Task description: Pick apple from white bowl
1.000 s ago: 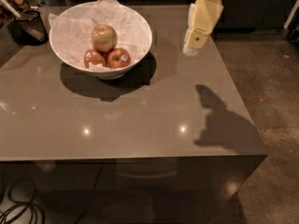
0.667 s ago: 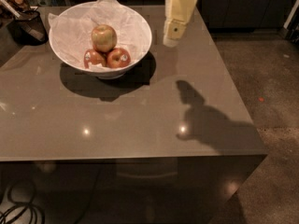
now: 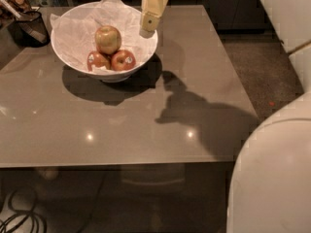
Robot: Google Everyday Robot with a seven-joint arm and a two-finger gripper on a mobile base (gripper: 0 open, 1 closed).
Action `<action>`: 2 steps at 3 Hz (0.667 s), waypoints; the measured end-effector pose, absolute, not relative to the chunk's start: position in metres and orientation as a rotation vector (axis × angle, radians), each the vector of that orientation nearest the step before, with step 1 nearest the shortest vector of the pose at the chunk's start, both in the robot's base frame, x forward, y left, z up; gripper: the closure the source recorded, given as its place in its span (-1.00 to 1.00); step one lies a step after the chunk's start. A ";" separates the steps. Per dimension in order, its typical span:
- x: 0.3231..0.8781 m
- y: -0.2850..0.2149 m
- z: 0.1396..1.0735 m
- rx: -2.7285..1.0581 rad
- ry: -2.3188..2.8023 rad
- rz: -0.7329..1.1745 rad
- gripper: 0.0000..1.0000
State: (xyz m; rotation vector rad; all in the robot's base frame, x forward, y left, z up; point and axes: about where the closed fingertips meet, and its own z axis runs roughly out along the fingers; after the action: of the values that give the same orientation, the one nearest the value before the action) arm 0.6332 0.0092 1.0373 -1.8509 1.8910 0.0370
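Gripper (image 3: 147,31) is hovering at the white bowl's (image 3: 127,70) right rim, in the approach step; it is open. Next move is calling for centring above the apple (image 3: 108,39), then lowering.

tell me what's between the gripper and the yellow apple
Only crinkled paper lining the white bowl separates apple from gripper, which hangs over the rim, in camera view.

Large round apple (image 3: 108,39): yellow-green to golden skin, faint reddish blush. Two smaller apples (image 3: 123,59) just near of it: dark red, each with a white sticker. Wide round white bowl (image 3: 62,57), lined with crinkled white paper (image 3: 124,18). Cream-yellow gripper (image 3: 146,32) over the bowl's far right rim. Glossy table top (image 3: 121,125): grey-brown, dark shadow patches. Mesh basket (image 3: 31,27), far left: black.
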 end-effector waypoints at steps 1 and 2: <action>0.633 0.009 1.037 -1.851 1.891 0.037 -1.00; 0.648 0.043 1.023 -1.896 1.870 0.080 -1.00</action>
State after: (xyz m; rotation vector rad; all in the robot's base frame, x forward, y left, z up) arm 0.6478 0.0429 1.0225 -1.8963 1.8698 0.0798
